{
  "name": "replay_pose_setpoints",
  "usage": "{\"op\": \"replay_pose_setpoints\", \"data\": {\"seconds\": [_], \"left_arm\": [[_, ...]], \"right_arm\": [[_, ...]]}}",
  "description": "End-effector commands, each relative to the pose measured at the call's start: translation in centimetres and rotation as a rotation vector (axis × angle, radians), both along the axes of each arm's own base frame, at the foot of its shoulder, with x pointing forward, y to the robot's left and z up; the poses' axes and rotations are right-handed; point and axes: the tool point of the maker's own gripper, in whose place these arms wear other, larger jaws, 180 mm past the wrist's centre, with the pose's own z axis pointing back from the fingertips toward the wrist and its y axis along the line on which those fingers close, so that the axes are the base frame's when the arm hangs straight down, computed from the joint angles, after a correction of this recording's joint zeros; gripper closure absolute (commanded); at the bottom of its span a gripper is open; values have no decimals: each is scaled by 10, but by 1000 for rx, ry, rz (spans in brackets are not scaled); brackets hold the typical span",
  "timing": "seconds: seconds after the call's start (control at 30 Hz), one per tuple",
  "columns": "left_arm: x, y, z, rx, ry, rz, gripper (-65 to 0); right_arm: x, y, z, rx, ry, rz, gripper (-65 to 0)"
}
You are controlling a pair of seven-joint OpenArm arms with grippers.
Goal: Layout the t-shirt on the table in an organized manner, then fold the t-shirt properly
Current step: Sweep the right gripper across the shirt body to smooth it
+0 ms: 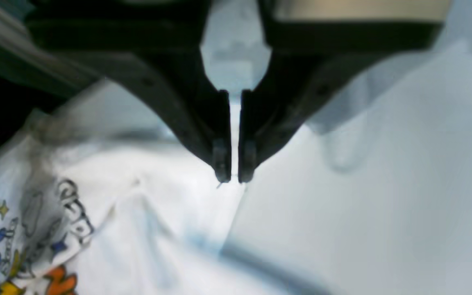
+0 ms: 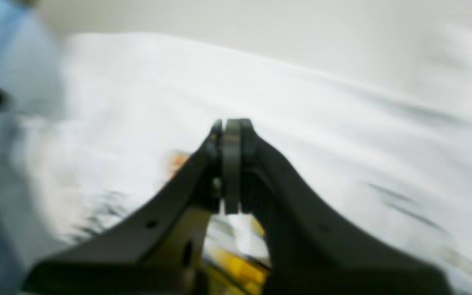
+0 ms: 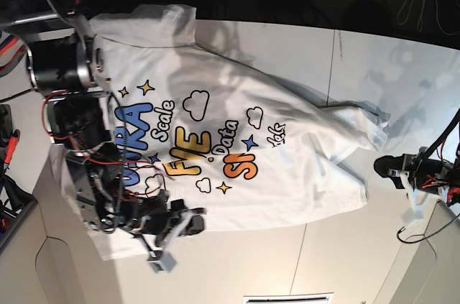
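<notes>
The white t-shirt (image 3: pixel 287 167) lies spread on the table (image 3: pixel 374 60) with its colourful print facing up. In the base view my left gripper (image 3: pixel 377 167) sits at the shirt's right edge. Seen from the left wrist, its jaws (image 1: pixel 234 178) stand almost together, with nothing between them, near the edge of the t-shirt (image 1: pixel 137 229), beside bare table (image 1: pixel 383 205). My right gripper (image 3: pixel 194 223) hovers over the shirt's lower left part. The blurred right wrist view shows it (image 2: pixel 231 123) shut with nothing between the fingers, above the t-shirt (image 2: pixel 301 102).
A thin dark seam (image 3: pixel 334 67) crosses the tabletop at the right. A rounded cut-out (image 3: pixel 65 275) marks the lower left corner. Cables and dark equipment line the far edge and the left side. Bare table shows below and right of the shirt.
</notes>
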Motion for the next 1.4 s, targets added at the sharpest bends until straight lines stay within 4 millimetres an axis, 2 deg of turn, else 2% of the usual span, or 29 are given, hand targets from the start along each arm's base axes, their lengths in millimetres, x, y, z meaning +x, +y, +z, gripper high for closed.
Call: {"op": "replay_pose_setpoints", "data": {"seconds": [0.0,0.1,0.17,0.3,0.4,0.5,0.6,0.73,0.83,0.93,1.03,1.2,1.37], "left_arm": [[7,6,17,-33,-41,17,-39],[-15,8,2,-73,5,48,-39],[-28,5,-9,-98,25,66,-39],[-47,5,-26,-139,27,127,-39],[-43,9,-32,-144,-47,193,-39],[-35,9,-39,-113,-138,230,-39],[-33,-4,-49,-105,-161,226,-39],[-37,-24,-62,-94,-133,184,-39],[-43,-27,-71,-57,-106,151,-39],[-53,-24,-76,-39,-65,133,-39],[-69,-20,-80,-37,-16,124,-39],[-106,-11,-81,-63,59,116,-39],[-139,-6,-77,-53,90,64,-39]], "right_arm": [[15,23,32,47,-86,20,0],[6,85,43,43,-157,107,0],[3,102,48,34,-205,131,0],[3,104,27,-195,-269,146,0],[-4,114,22,-234,-296,196,0],[-8,115,14,-251,-286,213,0],[-10,108,-2,-271,-263,209,0],[-14,89,-37,-330,-219,177,0],[-19,67,-67,-392,-169,124,0],[-22,47,-86,-427,-141,71,0],[-22,33,-94,-467,-128,47,0],[-9,4,-93,-540,-137,-74,0],[-2,-18,-92,-509,-100,-176,0]]}}
